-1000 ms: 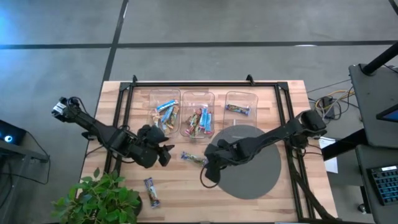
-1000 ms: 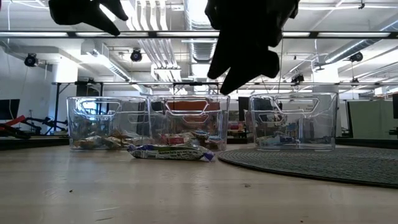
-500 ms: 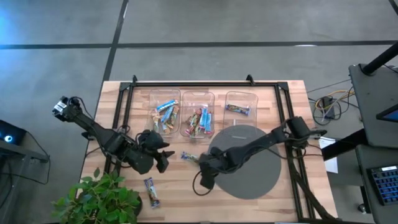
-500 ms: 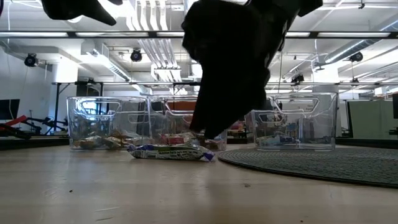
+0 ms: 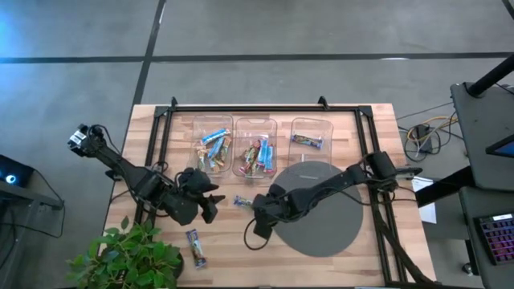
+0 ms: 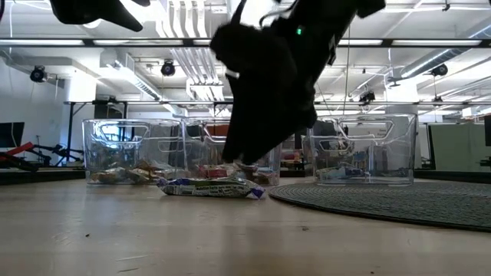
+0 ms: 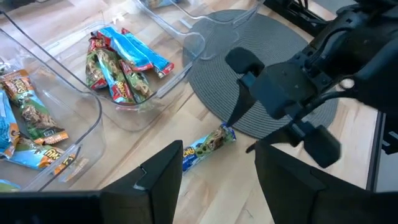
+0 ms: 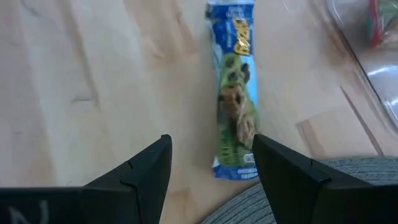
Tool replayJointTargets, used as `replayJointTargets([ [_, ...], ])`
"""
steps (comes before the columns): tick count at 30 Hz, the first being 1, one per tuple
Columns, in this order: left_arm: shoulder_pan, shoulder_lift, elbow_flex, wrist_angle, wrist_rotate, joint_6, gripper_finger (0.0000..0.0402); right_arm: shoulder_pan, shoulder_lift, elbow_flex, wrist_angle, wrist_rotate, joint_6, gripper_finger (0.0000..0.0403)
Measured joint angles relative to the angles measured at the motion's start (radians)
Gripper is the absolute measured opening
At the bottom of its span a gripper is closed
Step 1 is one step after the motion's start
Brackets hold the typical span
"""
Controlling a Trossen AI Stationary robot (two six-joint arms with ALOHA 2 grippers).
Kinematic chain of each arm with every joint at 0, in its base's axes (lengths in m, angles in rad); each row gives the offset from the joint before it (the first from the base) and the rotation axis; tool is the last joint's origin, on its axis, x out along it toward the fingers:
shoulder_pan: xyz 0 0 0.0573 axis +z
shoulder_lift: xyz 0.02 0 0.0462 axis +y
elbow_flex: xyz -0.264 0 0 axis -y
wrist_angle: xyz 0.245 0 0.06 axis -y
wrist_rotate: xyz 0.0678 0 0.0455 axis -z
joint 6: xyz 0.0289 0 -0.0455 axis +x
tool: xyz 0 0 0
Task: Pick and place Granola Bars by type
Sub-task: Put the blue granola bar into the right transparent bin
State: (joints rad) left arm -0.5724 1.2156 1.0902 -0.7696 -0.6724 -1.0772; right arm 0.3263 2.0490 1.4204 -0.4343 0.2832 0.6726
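A blue-and-green granola bar [image 5: 244,202] lies flat on the wood between the two grippers; it also shows in the low view [image 6: 211,187] and both wrist views [image 8: 235,106] [image 7: 208,147]. My right gripper [image 5: 259,222] [image 8: 211,168] hovers open just on the near side of this bar, its fingers pointing at it without touching. My left gripper [image 5: 207,202] [image 7: 217,180] waits open to the bar's left, above the table. A second bar [image 5: 195,247] lies near the table's near edge. More bars fill the clear bins.
Three clear bins stand in a row at the far side: left [image 5: 212,143], middle [image 5: 255,149] and right [image 5: 310,135]. A round grey mat [image 5: 329,217] lies under the right arm. A potted plant [image 5: 128,258] is at the near left corner.
My right gripper has moved toward the table's left and down, coming in low beside the blue-and-green bar. The bar has stayed where it was. My left gripper has drawn slightly toward the near left.
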Motion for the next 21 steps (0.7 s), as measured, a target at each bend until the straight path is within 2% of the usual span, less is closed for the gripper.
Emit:
replayJointTargets([
  [6,0.000,0.000,-0.002,0.000,-0.004,0.001,0.0183,-0.014,0.053,-0.003,-0.002,-0.017,-0.052,0.0215],
  [13,0.000,0.000,-0.004,0.000,-0.007,0.000,0.0183,-0.017,0.054,-0.002,-0.002,-0.010,-0.078,0.0215],
  [21,0.000,0.000,-0.004,0.000,-0.025,-0.001,0.0183,-0.024,0.050,0.007,0.010,0.039,-0.085,0.0215],
])
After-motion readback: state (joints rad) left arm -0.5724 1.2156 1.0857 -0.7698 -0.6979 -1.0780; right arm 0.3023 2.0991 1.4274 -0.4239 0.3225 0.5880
